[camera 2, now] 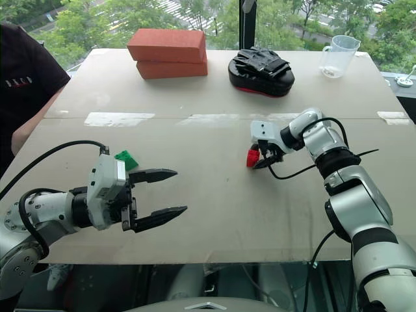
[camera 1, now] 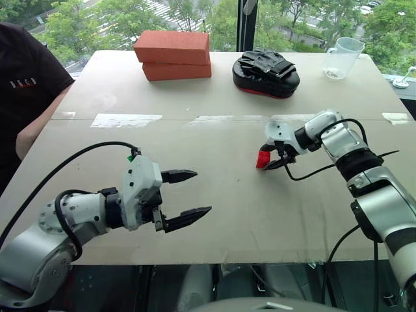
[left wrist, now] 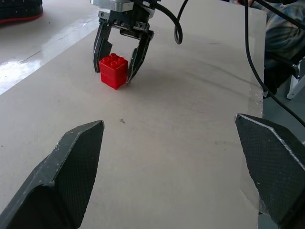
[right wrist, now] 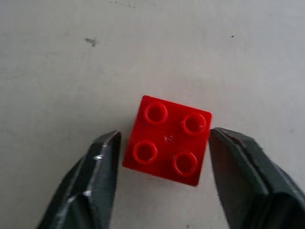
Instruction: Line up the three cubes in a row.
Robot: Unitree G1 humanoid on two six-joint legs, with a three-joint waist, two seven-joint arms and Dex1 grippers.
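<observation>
The pale beige bench stands before windows with green trees behind. At its far edge lie two stacked red-orange bricks, a black padded mitt and a clear plastic jug. The small red studded plastic cube rests on the bench between the parted fingers of the right claw, gaps on both sides. A small green studded cube lies just beyond the left claw, whose fingers stand wide apart, empty.
</observation>
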